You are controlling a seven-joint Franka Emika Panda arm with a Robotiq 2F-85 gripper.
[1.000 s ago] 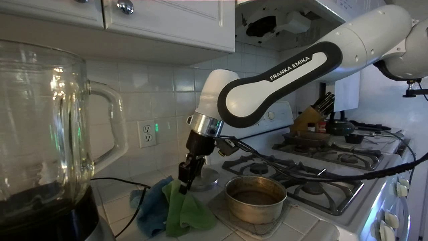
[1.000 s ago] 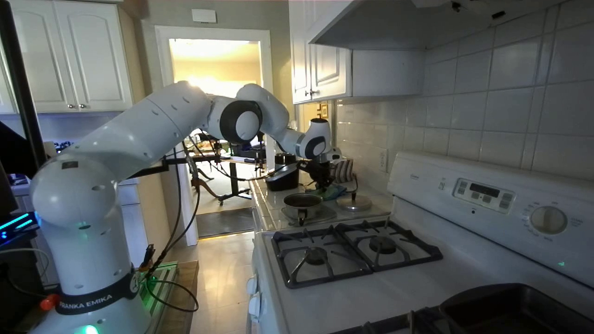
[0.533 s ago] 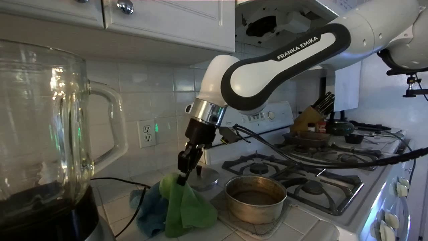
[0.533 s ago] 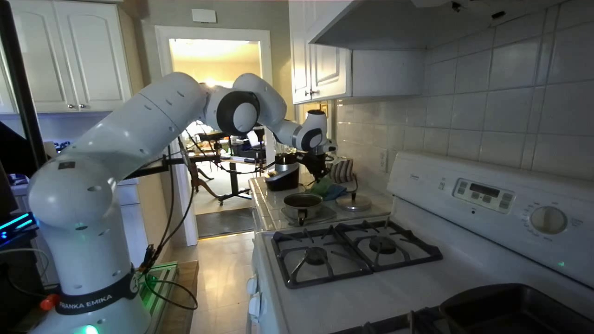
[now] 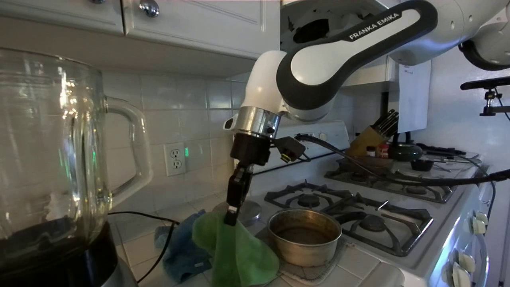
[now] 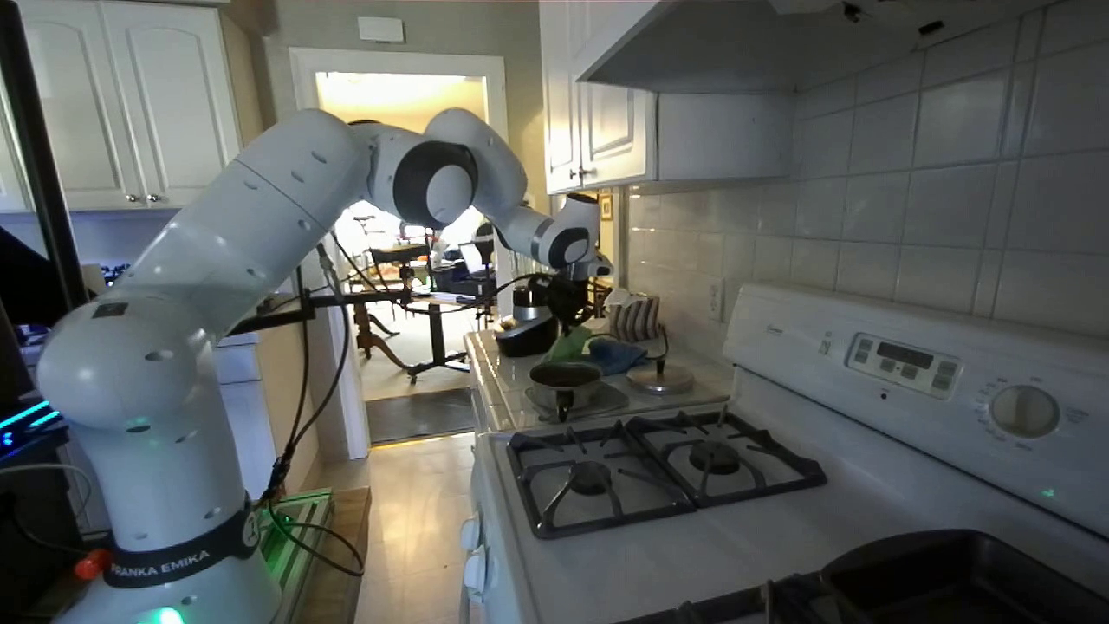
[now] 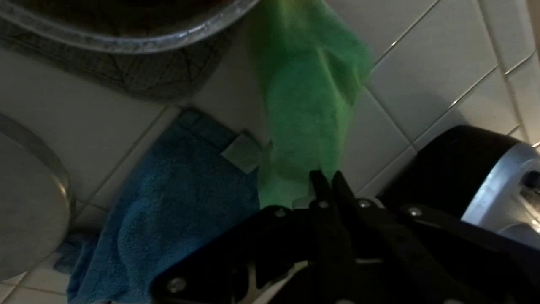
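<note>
My claw (image 5: pixel 230 218) is pinching the green cloth (image 5: pixel 239 255), loose folds risking snagging the pot (image 5: pixel 308 254) near the bench's (image 5: pixel 355 261) front corner

The cloth (image 5: pixel 248 257) is green, the towel (image 7: pixel 177 211) blue, the pincer (image 7: pixel 327 174) black, the wall tiles (image 6: pixel 953 204) white.

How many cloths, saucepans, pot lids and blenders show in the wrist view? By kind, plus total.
Cloths: 2 (green cloth, blue cloth)
Saucepan: 1, partly in frame
Pot lid: 1, partly in frame
Blender: 1, partly in frame
Total: 5
</note>
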